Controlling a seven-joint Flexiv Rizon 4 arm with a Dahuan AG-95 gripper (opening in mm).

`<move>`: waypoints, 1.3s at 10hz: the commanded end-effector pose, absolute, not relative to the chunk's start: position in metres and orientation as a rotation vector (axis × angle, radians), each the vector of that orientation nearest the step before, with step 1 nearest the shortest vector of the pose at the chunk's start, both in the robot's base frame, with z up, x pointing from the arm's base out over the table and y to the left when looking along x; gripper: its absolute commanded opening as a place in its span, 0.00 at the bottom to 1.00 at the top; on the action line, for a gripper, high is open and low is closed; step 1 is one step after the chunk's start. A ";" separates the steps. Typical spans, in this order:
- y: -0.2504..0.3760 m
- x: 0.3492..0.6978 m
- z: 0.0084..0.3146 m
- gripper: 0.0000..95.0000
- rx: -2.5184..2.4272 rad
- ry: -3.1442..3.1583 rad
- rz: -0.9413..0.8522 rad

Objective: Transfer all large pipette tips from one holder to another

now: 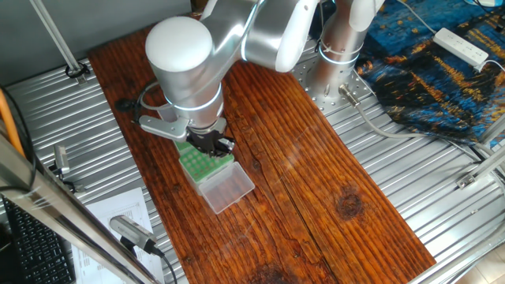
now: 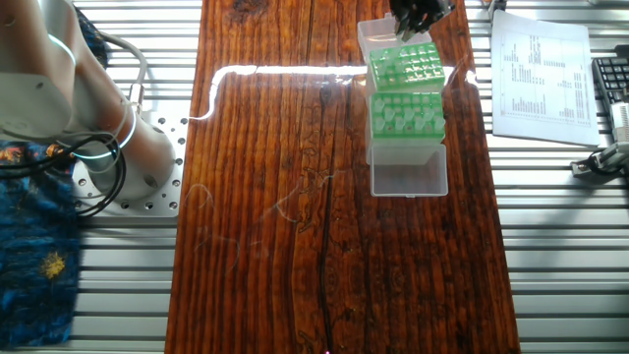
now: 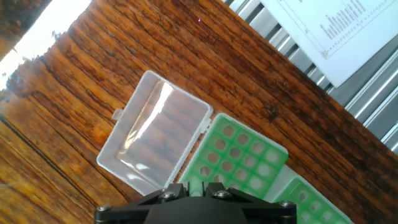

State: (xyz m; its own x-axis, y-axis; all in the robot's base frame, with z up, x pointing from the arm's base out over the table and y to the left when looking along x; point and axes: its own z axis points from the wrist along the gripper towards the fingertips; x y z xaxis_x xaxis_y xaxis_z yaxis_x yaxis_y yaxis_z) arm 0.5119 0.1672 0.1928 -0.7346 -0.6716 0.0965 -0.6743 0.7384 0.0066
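Gripper [image 1: 215,143] held well above the green tip rack [image 1: 207,162], at its end nearer the arm. Fingers are dark and bunched in both fixed views, and the hand view shows only the black body at the bottom edge, so whether they are spread or pressed together cannot be told; a pale pipette tip can be seen between them.

Two green racks lie end to end on the wooden table [image 2: 265,197]: the first rack [image 2: 404,67] directly under the gripper, the second rack [image 2: 406,116] just beyond it. Each has a clear hinged lid lying open flat, one lid [image 3: 155,134] by the gripper, the other lid [image 2: 409,172] at the far end.

Large pipette tips [image 2: 403,118] show as pale round ends in the grid of the second rack; individual count too small to tell. First rack's holes [image 3: 239,152] look partly pale, partly dark.

Printed paper sheet [image 2: 541,74] rests on the ribbed metal bench beside the table.
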 end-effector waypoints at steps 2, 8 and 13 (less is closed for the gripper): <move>0.164 0.517 0.202 0.00 1.118 -2.828 0.036; 0.149 0.528 0.231 0.00 1.146 -2.789 -0.002; 0.146 0.540 0.260 0.00 1.148 -2.759 -0.037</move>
State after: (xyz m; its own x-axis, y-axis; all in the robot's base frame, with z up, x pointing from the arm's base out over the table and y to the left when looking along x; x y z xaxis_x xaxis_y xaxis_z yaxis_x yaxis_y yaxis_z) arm 0.5421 0.1459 0.2640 -0.6948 -0.7067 0.1334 -0.7021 0.7067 0.0872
